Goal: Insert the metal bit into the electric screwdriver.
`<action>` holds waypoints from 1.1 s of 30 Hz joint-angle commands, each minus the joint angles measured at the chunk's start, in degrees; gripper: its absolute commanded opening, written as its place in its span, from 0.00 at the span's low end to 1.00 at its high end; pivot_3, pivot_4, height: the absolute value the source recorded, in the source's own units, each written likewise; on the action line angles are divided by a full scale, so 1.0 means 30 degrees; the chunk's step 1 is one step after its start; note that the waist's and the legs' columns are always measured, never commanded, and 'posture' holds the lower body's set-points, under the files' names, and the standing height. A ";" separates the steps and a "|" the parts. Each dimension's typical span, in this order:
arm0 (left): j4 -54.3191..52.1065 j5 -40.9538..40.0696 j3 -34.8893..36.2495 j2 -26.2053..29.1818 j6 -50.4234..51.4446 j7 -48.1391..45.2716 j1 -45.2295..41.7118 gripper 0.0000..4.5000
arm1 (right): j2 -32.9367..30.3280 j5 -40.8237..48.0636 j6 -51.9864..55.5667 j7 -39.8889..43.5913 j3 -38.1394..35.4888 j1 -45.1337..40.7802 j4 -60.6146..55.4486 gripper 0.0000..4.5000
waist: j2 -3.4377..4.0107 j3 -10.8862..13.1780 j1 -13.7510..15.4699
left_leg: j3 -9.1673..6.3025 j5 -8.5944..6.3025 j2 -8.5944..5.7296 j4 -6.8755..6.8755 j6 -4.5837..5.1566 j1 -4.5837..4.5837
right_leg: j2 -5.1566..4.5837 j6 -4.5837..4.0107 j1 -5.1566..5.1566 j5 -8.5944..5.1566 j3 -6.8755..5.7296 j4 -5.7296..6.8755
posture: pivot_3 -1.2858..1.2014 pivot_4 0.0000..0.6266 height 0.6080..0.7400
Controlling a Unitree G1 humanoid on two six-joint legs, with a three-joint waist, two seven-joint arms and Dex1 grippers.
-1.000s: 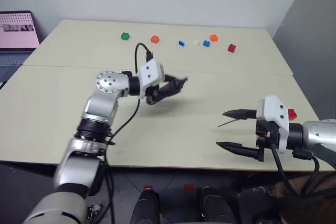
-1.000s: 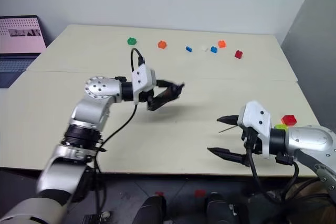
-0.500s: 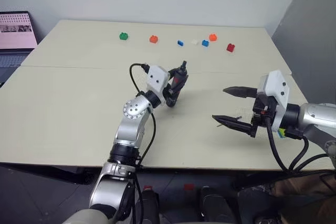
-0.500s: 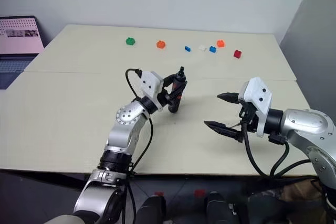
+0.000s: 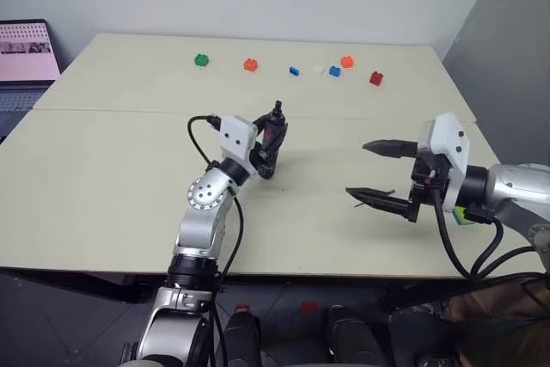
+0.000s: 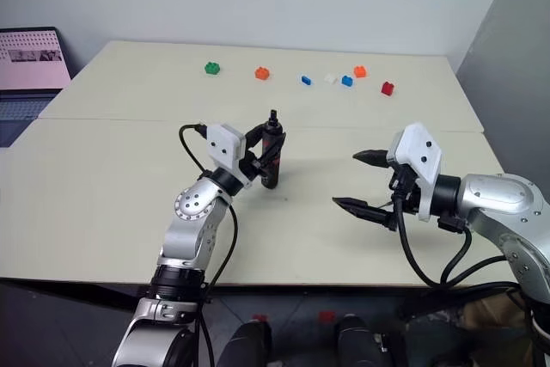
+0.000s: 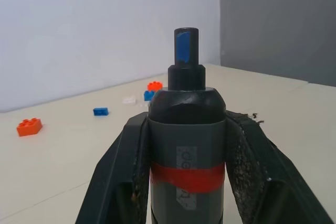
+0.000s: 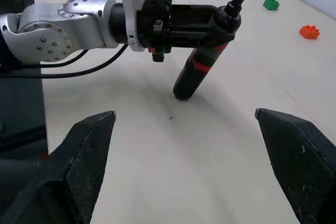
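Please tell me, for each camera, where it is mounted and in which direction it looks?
Head stereo views: forward and down over the table; both arms show.
Left wrist view: along its fingers, shut on the electric screwdriver.
Right wrist view: between open fingers toward the left gripper.
All share the screwdriver; the right gripper is empty.
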 commanded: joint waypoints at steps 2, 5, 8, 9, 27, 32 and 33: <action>-0.1570 -0.0411 -0.0031 -0.0033 -0.0009 0.0299 0.0123 0.36 | -0.0257 -0.0575 -0.0549 0.0389 -0.0035 -0.0498 0.0063 1.00 | 0.0000 0.0000 0.0001 | -0.0001 0.0000 0.0000 0.0000 0.0000 0.0000 | 0.0001 0.0000 0.0000 0.0000 -0.0001 -0.0001 | 0.52 0.24 1.00; -0.1973 -0.0570 -0.0151 -0.0171 0.0055 0.0362 0.0204 0.36 | -0.0338 -0.1031 -0.0732 0.0671 0.0088 -0.0573 0.0305 1.00 | 0.0000 0.0000 0.0003 | -0.0001 0.0000 0.0000 -0.0002 -0.0001 0.0000 | 0.0000 -0.0001 0.0000 -0.0001 -0.0001 -0.0005 | 0.52 0.24 1.00; -0.2886 -0.0983 -0.0407 -0.0509 0.0264 0.0310 0.0338 0.36 | -0.0731 -0.1808 -0.1146 0.1160 0.0304 -0.0697 0.0792 1.00 | 0.0000 0.0000 0.0000 | 0.0001 -0.0001 -0.0001 -0.0002 -0.0001 -0.0001 | 0.0000 -0.0002 -0.0001 -0.0001 0.0000 -0.0008 | 0.52 0.24 1.00; -0.3201 -0.1075 -0.0537 -0.0645 0.0240 0.0292 0.0372 0.36 | -0.0873 -0.2049 -0.1250 0.1312 0.0372 -0.0790 0.0988 1.00 | 0.0000 0.0000 0.0002 | 0.0002 -0.0001 -0.0001 -0.0001 -0.0002 -0.0002 | -0.0001 -0.0002 -0.0001 -0.0001 0.0000 -0.0011 | 0.52 0.24 1.00; -0.0554 -0.0241 -0.1569 -0.1429 -0.2036 0.0500 0.0411 0.36 | -0.0895 -0.2740 -0.1278 0.2117 0.0629 -0.1230 0.1492 1.00 | -0.0001 0.0001 0.0007 | 0.0003 -0.0003 -0.0003 -0.0009 -0.0003 -0.0008 | -0.0001 -0.0007 -0.0002 -0.0005 0.0000 -0.0037 | 0.52 0.24 1.00; -0.1238 -0.0445 -0.1229 -0.0846 -0.1712 0.0469 0.1047 0.36 | -0.1051 -0.2776 -0.1158 0.2214 0.0605 -0.1037 0.1339 1.00 | -0.0001 0.0000 -0.0012 | 0.0002 -0.0003 -0.0003 -0.0014 -0.0004 -0.0006 | -0.0001 -0.0009 -0.0003 -0.0007 -0.0001 -0.0036 | 0.52 0.24 1.00; -0.1310 -0.0475 -0.1202 -0.0787 -0.1659 0.0493 0.1091 0.36 | -0.1075 -0.2797 -0.1168 0.2246 0.0610 -0.1032 0.1359 1.00 | -0.0001 0.0000 -0.0028 | 0.0003 -0.0003 -0.0003 -0.0014 -0.0004 -0.0006 | -0.0001 -0.0009 -0.0003 -0.0007 -0.0001 -0.0036 | 0.52 0.24 1.00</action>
